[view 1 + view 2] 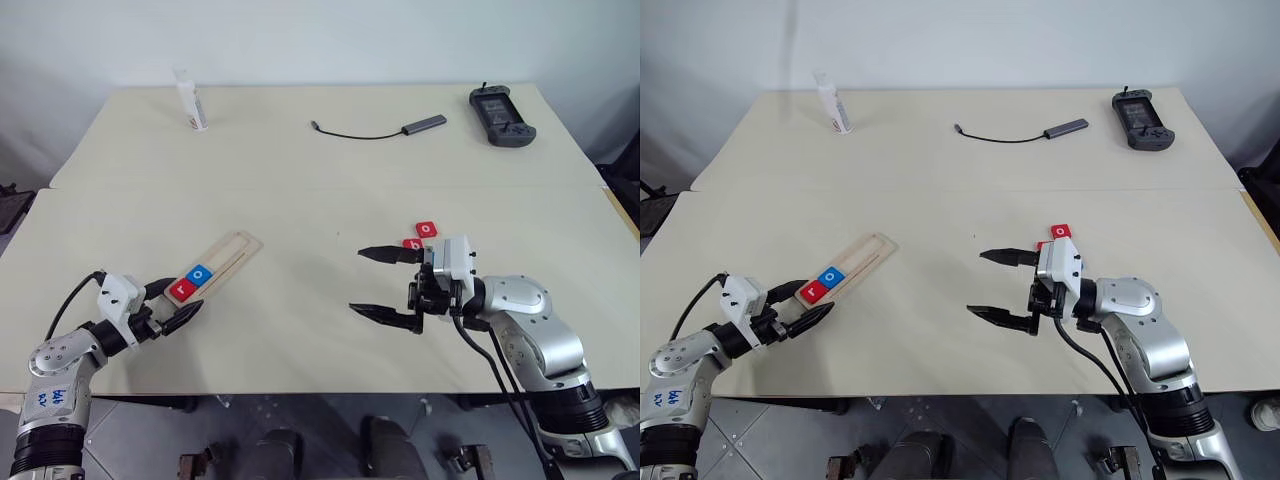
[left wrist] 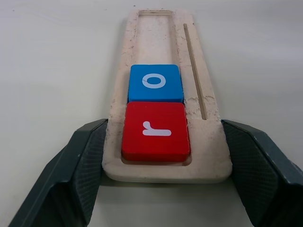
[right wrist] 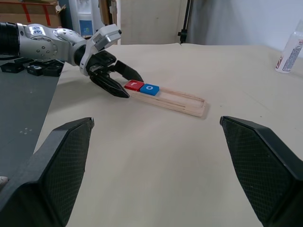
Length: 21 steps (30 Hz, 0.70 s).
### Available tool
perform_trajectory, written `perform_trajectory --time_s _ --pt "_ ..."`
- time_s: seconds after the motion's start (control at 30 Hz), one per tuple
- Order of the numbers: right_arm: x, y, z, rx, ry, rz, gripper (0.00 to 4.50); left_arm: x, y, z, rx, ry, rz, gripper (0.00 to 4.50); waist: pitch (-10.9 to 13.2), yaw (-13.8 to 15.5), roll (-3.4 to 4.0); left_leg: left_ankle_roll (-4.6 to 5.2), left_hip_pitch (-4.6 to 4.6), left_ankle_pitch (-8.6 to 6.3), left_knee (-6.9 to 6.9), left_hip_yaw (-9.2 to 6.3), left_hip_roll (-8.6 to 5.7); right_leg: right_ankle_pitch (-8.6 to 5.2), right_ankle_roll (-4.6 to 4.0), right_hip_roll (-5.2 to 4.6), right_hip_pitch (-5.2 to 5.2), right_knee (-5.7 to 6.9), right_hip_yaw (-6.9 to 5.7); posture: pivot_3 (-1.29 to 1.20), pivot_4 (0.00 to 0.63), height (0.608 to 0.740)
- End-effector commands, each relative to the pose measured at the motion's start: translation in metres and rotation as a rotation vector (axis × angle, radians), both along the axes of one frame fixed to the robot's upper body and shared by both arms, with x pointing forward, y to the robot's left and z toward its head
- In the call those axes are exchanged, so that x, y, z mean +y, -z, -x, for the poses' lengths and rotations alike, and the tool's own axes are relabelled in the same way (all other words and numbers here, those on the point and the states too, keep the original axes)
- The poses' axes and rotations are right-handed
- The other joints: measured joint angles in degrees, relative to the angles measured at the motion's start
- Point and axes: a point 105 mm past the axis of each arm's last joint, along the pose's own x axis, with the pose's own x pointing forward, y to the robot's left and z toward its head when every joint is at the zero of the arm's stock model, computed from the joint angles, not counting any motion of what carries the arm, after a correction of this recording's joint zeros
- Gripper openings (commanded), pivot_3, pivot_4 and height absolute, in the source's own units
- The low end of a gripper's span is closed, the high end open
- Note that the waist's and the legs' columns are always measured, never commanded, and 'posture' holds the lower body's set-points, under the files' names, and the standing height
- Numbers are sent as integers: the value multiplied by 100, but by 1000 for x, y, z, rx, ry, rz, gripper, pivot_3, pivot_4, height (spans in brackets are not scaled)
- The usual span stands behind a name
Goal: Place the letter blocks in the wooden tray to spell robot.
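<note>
The wooden tray [image 1: 236,250] lies slanted on the table at the left. A red r block [image 1: 181,289] fills its near end, with a blue o block [image 1: 201,272] right behind it. The rest of the recess [image 2: 154,38] is bare. My left gripper [image 1: 182,297] straddles the tray's near end, and its fingers [image 2: 90,156] press against both sides. At the right, my right gripper [image 1: 357,280] hovers open above the table, pointing left. Behind it lie two red blocks: one [image 1: 427,229] in plain sight, the other [image 1: 412,243] partly hidden by the gripper.
At the back of the table stand a white bottle [image 1: 190,100], a cable with an adapter [image 1: 425,123] and a black controller [image 1: 501,102]. A seam [image 1: 320,187] runs across the table between the two halves.
</note>
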Motion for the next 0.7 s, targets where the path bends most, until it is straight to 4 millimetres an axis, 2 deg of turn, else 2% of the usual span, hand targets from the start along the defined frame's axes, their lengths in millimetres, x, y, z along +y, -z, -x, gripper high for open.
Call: perform_trajectory --time_s 0.03,0.07,0.17,0.23,0.27,0.33,0.57,0.63,0.7 --pt "-2 -9 0 -38 2 -16 4500 -8 14 7 50 43 -25 3402 0 0 0 0 0 0 0 0 0 0 0 0 0 0 0 0 150 740" --pt "-3 -9 0 -38 4 -16 4500 -14 10 6 31 69 -18 3402 0 0 0 0 -1 0 0 0 0 0 0 0 0 -1 0 0 150 740" --pt "-14 -8 2 -37 31 6 4500 -53 -16 6 -57 295 -20 3402 1 34 -1 1 -5 0 1 -2 -2 0 0 -3 0 -2 -2 0 150 740" --pt "-20 -7 4 -33 46 19 4500 -67 -22 5 -68 371 -30 3402 3 87 -6 3 -10 -1 4 -4 -5 0 1 -5 0 -3 -4 0 150 740" --pt "-27 -6 6 -29 65 33 4500 -80 -25 5 -64 445 -42 3402 4 95 -7 4 -11 -1 5 -4 -4 0 1 -4 0 -3 -4 0 150 740" --pt "-41 -3 10 -17 109 63 4500 -104 -28 4 -56 580 -71 3402 4 144 -7 4 -13 -1 4 -5 -3 0 1 -2 -2 -5 -6 0 150 740" --pt "-70 4 27 18 235 115 4500 -145 -29 -9 -46 787 -136 3402 4 106 -7 3 -11 -1 1 5 3 1 1 6 -2 -5 -3 0 150 740" --pt "-85 11 38 51 315 125 4500 -164 -26 -19 -33 854 -159 3402 5 135 -8 3 -11 -1 2 7 2 1 2 6 -3 -5 -3 0 150 740" --pt "-94 15 46 72 367 133 4500 -173 -23 -25 -18 894 -179 3402 6 191 -9 3 -14 -1 4 3 -1 1 2 9 -1 -5 -7 0 150 740"
